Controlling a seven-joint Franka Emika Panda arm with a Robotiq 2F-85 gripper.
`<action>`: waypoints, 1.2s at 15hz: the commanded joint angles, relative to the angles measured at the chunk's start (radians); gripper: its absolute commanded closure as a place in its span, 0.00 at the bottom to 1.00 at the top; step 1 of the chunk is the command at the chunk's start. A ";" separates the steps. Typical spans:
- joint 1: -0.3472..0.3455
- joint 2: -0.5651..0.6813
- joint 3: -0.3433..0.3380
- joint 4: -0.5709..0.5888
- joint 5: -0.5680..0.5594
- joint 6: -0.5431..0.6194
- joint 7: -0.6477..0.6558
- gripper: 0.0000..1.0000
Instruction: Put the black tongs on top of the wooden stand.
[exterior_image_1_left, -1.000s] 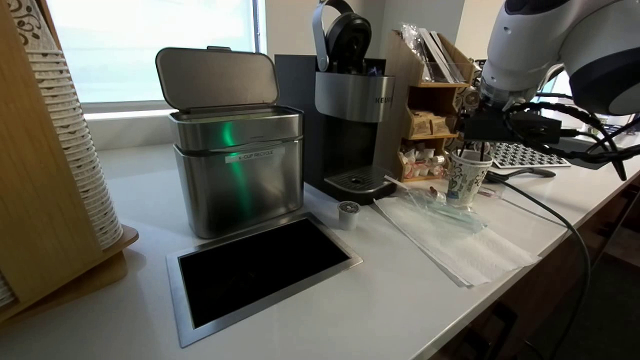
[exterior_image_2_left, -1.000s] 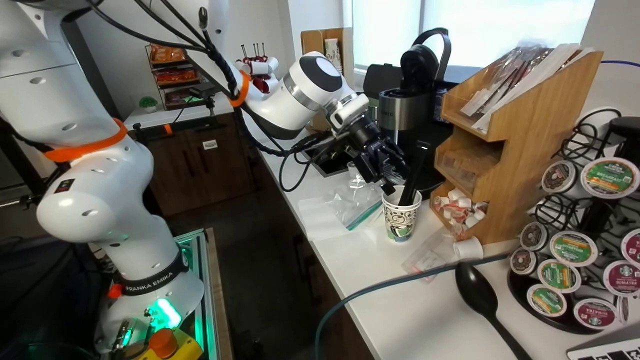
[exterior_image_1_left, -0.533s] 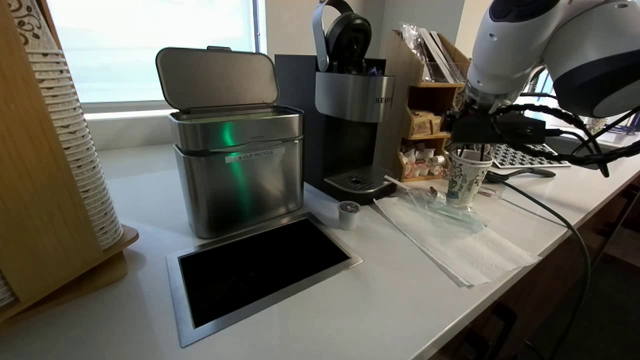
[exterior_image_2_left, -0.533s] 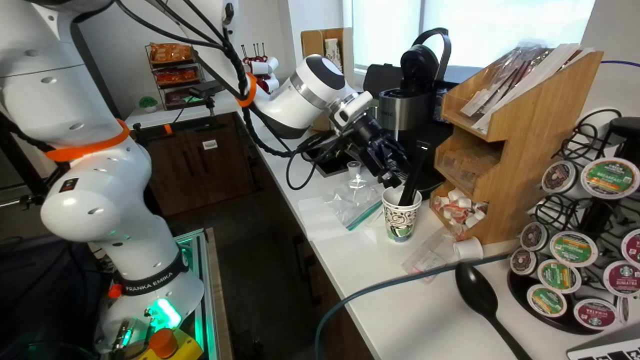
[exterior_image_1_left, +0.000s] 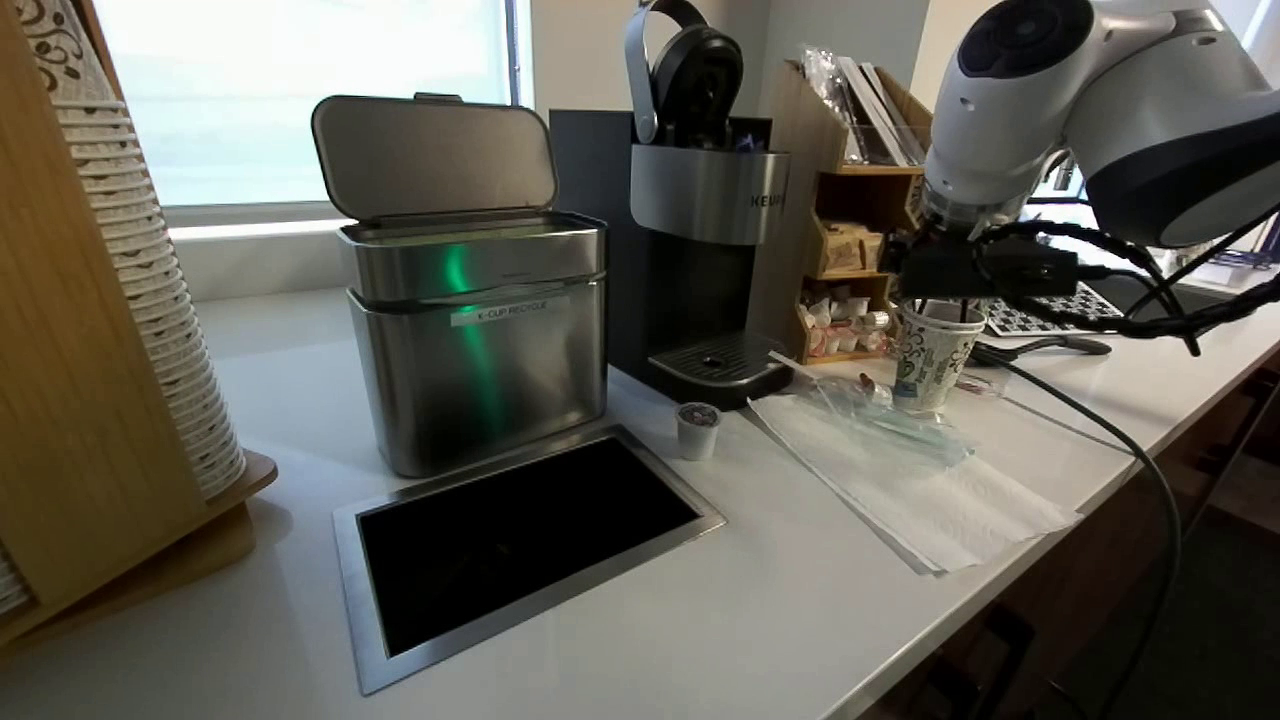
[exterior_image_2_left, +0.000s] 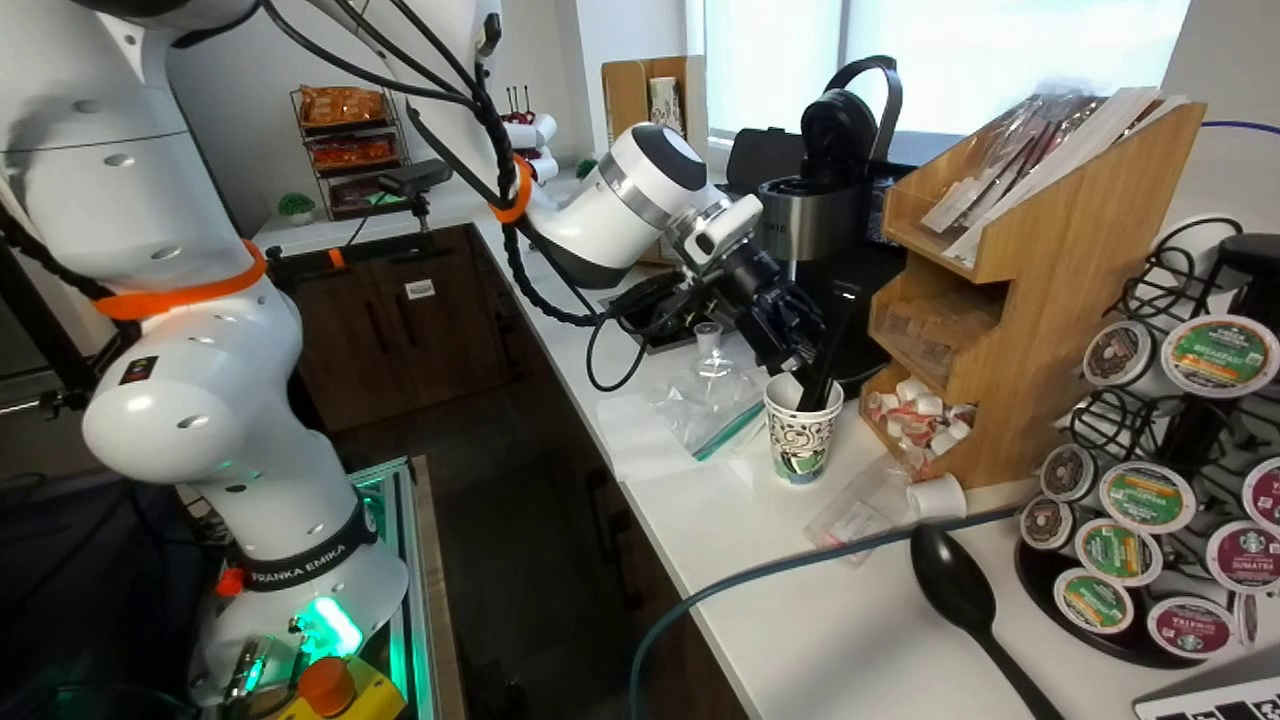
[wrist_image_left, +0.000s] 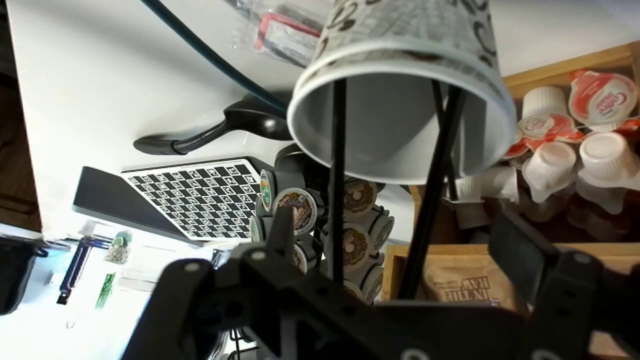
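Its fingers (wrist_image_left: 522, 255) spread wide, the gripper (wrist_image_left: 397, 222) sits just above the rim of a patterned paper cup (wrist_image_left: 400, 25). The black tongs (exterior_image_2_left: 828, 350) stand in that cup, tilted, lower ends inside, with two shafts between the fingers; the wrist view shows a gap on either side of them.

Right of the gripper in an exterior view is the wooden stand (exterior_image_2_left: 1075, 345): creamer cups (exterior_image_2_left: 925, 420) fill its bottom compartment, brown packets (wrist_image_left: 455, 285) the one above, and long white packets (exterior_image_2_left: 1075, 155) the top one, higher than the gripper. Across the stand from the gripper, a black rack (exterior_image_2_left: 1258, 255) carries coffee pods (exterior_image_2_left: 1145, 495).

Near the gripper, a clear plastic bag (exterior_image_1_left: 900, 430) lies on paper towels (exterior_image_1_left: 970, 510) on the desk (exterior_image_1_left: 800, 600); what it holds is unclear. Well apart from the gripper are a metal bin (exterior_image_1_left: 490, 370), lid (exterior_image_1_left: 435, 155) raised, its contents hidden, and, farther off, a wooden holder (exterior_image_1_left: 80, 420) with stacked paper cups (exterior_image_1_left: 160, 300).
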 joint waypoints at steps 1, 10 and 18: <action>0.022 0.050 -0.013 0.043 -0.036 -0.001 0.007 0.07; 0.031 0.060 -0.014 0.064 -0.055 -0.011 0.021 0.87; 0.043 -0.075 -0.007 -0.007 -0.090 -0.020 0.055 0.94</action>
